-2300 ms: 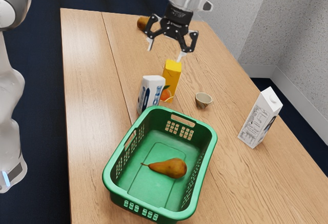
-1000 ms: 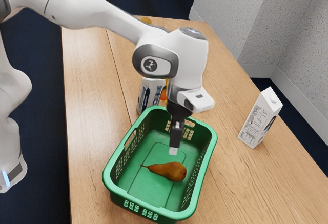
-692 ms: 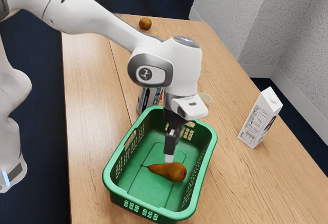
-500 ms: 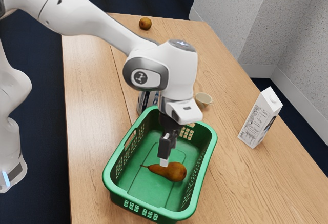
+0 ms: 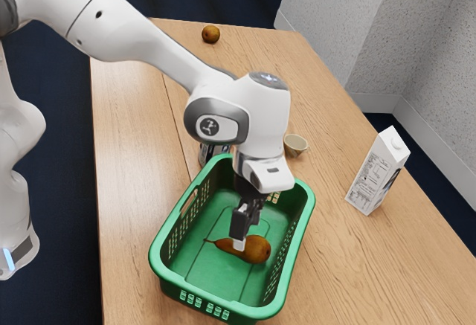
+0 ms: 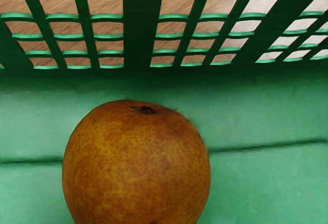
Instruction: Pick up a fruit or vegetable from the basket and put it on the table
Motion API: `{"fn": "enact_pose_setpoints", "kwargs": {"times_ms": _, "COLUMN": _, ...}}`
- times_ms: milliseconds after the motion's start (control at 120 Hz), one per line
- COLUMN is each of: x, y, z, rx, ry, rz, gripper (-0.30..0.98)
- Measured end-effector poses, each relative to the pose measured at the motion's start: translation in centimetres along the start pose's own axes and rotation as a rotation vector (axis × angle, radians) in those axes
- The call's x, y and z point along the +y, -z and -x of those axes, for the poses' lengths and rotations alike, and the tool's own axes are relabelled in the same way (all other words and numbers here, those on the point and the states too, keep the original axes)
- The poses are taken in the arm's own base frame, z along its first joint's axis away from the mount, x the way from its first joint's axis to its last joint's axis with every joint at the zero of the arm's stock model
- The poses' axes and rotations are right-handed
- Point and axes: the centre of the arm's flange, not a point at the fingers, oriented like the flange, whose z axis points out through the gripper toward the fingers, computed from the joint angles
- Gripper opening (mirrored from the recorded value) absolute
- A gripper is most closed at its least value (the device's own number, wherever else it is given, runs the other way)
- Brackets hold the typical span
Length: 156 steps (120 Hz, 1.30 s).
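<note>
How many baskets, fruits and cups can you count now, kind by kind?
Basket: 1
Fruit: 2, the pear in the basket and the round brown fruit outside it
Cup: 1
Total: 4

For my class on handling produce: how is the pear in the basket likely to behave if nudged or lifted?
The pear would probably roll in a curve, being round-bodied and tapered. Its smooth-looking skin may slip in a grip. Lifted by the narrow neck, its fat end would likely sag.
</note>
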Motion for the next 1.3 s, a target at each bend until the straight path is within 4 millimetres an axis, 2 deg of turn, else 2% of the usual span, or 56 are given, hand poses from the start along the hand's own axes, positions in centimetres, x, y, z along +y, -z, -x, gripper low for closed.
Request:
{"fn": "enact_pose_setpoints", "kwargs": {"times_ms": 258, "x": -0.2, "y": -0.5, "z": -0.5, "rx": 0.022, "ry": -0.022, "rz": -0.008, "gripper": 0.69}}
{"fn": "enact_pose_setpoints", "kwargs": {"times_ms": 483, "x": -0.7, "y": -2.6, "z": -0.8, "rx": 0.008, "ry": -0.023, "rz": -0.005, "gripper": 0.69}}
{"fn": "enact_pose_setpoints", "kwargs": {"times_ms": 875, "x": -1.2, "y": -4.8, "z": -1.1, "rx": 0.008, "ry": -0.010, "rz": 0.010, "gripper": 0.68}}
{"fn": "enact_pose_setpoints", "kwargs": {"times_ms": 1050, "x": -1.0, "y": -4.5, "z": -1.4, "rx": 0.032, "ry": -0.003, "rz": 0.010, "gripper": 0.35}}
{"fn": "enact_pose_setpoints", "kwargs": {"times_ms": 1300, "x": -1.1, "y": -3.9, "z": -1.7, "rx": 0.066, "ry": 0.021, "rz": 0.001, "gripper": 0.31}}
